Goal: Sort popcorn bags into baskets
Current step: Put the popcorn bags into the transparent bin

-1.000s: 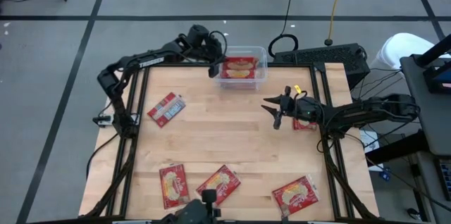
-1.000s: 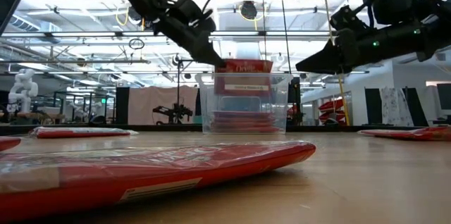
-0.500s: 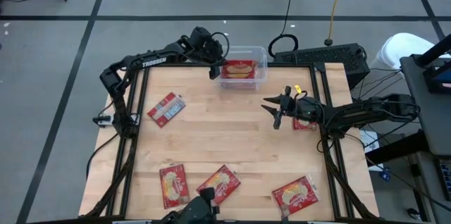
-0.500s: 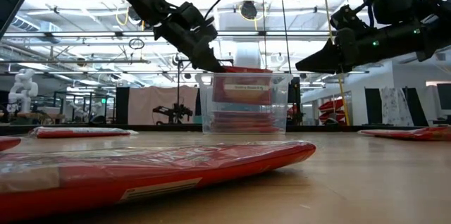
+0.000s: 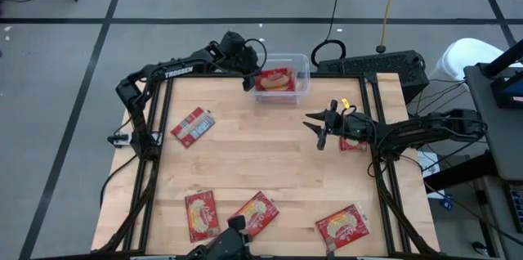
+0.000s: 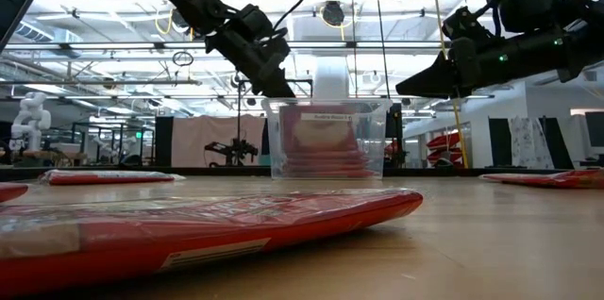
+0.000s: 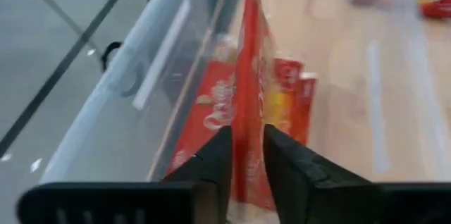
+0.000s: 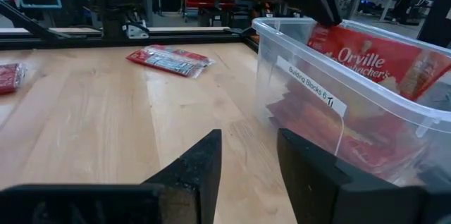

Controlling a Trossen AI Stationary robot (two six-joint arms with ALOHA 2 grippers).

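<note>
At the table's far edge, a popcorn bag (image 5: 275, 79) leans inside the clear tub (image 5: 304, 88), the left gripper (image 7: 246, 155) straddling its top edge, apparently releasing. Right gripper (image 5: 315, 126) waits mid-table, parted, empty; loose bags (image 5: 255, 211) lie near.

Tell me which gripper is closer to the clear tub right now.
Left. The left gripper is at the tub's left rim, its fingers either side of a bag in the tub. The right gripper hovers over bare table, well clear of it.
</note>
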